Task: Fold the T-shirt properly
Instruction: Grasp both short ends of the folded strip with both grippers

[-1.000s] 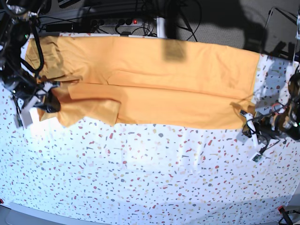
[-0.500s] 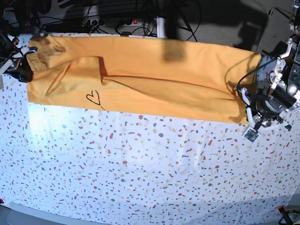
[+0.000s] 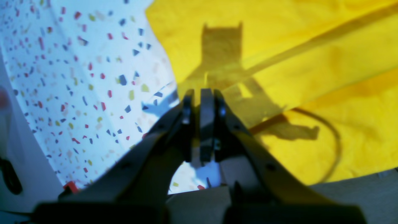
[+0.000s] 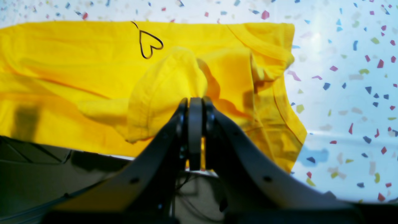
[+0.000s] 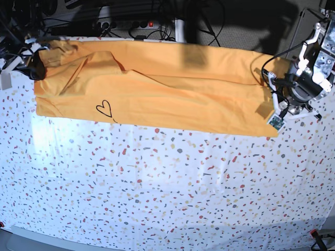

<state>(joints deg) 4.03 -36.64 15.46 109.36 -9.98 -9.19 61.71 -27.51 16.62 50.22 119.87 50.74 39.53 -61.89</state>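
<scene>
Grippers first: I have two, both with dark angular jaws pressed together. My right gripper pinches a puffed bunch of the T-shirt at its sleeve end, the cloth bulging up and over the fingertips. My left gripper hangs closed over the shirt's other end, right at its edge; whether any cloth is caught between the tips I cannot tell, since the view there is blurred.

One T-shirt lies between my two arms, a long mustard-yellow band of soft cotton folded lengthwise along the far side of the table, with shallow creases and a diagonal fold line. One small heart, drawn in thin black outline, sits near the shirt's near edge toward my right gripper.

Under it spreads one tablecloth, white and smooth, speckled with small red, blue, yellow and grey chips.
</scene>
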